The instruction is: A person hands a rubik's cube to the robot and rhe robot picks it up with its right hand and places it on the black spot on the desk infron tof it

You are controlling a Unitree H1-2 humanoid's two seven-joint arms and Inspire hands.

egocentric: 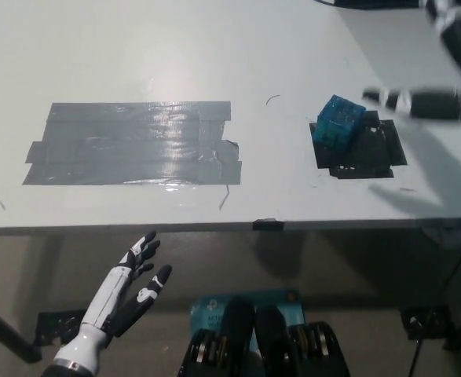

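I see through one head camera only, looking steeply down from above the near edge of the pale grey desk (214, 47), taking in its top and the floor below.
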